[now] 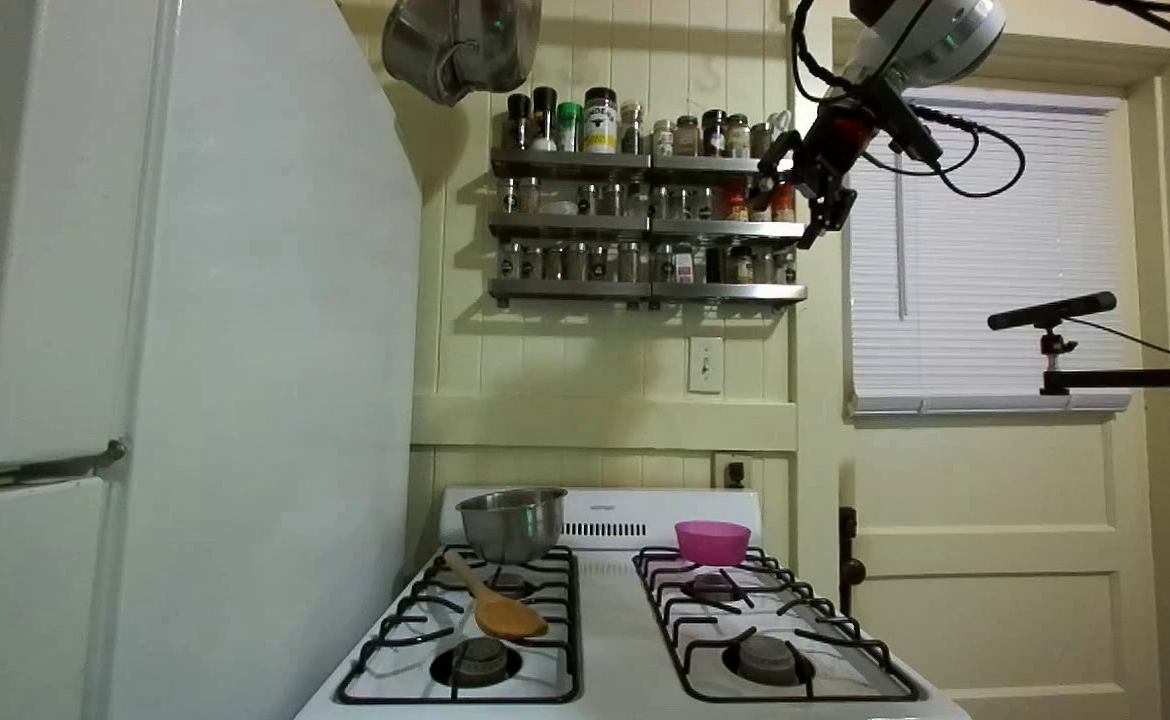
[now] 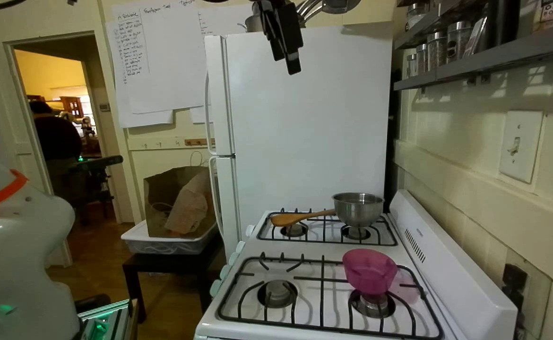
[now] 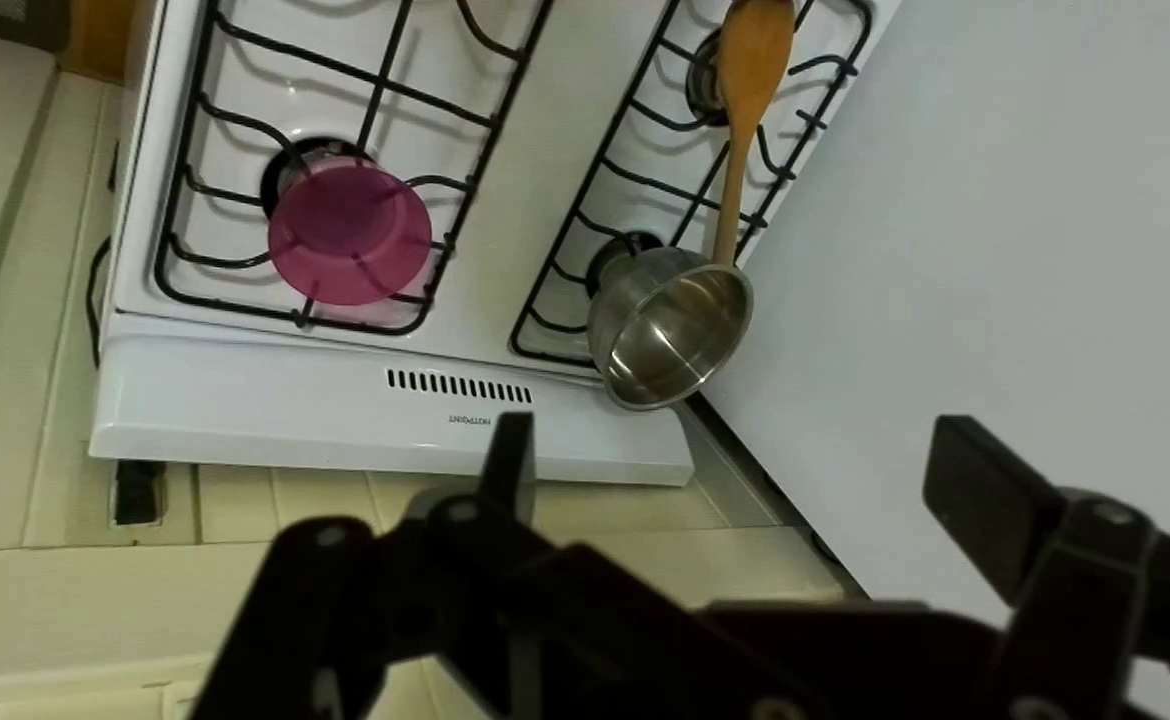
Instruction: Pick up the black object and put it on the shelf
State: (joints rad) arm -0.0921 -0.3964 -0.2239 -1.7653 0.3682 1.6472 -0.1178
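A small black upright item that fits the black object stands among jars on the lowest tier, right half, of the shelf. In an exterior view a dark upright shape stands at the shelf rail, its top cut off. No such black item shows on the stove. My gripper hangs high by the right end of the shelf, and it also shows near the top in an exterior view. In the wrist view the gripper has its fingers wide apart with nothing between them.
The stove holds a steel pot, a pink bowl and a wooden spoon. A white fridge stands beside it. Metal pans hang above. A camera on an arm stands before the door.
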